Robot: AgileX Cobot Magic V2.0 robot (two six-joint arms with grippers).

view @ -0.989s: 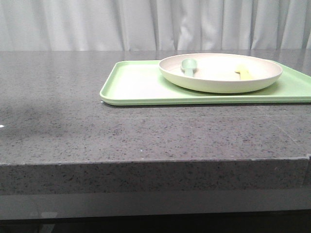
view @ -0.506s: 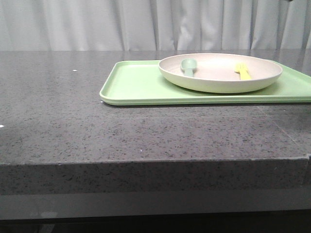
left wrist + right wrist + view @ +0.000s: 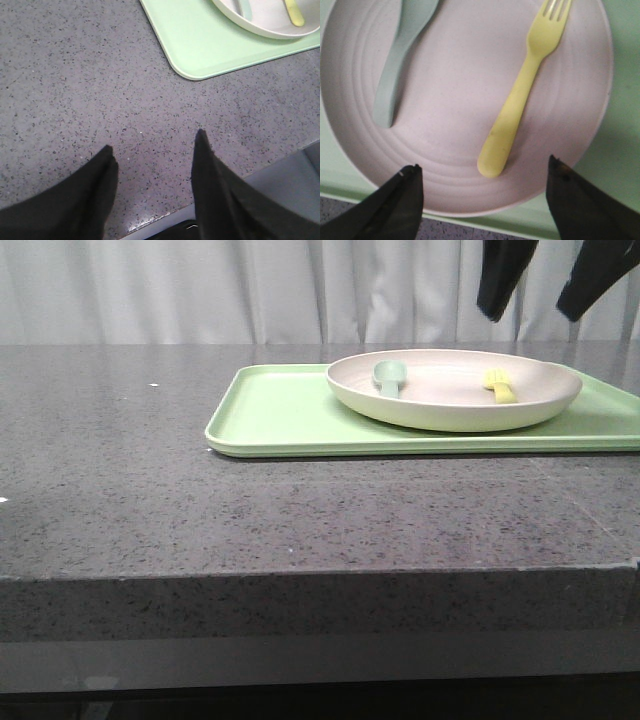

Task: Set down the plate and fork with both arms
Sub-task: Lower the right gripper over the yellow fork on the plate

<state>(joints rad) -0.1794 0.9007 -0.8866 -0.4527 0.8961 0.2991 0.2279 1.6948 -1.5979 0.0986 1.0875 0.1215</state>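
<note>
Plate: the cream plate (image 3: 454,390) sat on the green tray (image 3: 280,420) at the far right of the grey counter (image 3: 200,510).
Fork: the yellow fork (image 3: 522,90) lay inside the plate, on its right half, with a grey-green spoon (image 3: 402,55) on the other half, well apart from it.
Right claw: the right claw (image 3: 545,285) hung above the plate with its fingers spread wide and nothing between them.
Left claw: the left claw (image 3: 152,170) hovered well above bare counter, open and empty, well short of the tray's near corner.
Key relation: the fork lay almost directly under the right claw, handle end nearest it, tines pointing away; its long axis ran roughly crosswise to the line between the fingers, I judged.
Nearer arm: the right, clearly.
</note>
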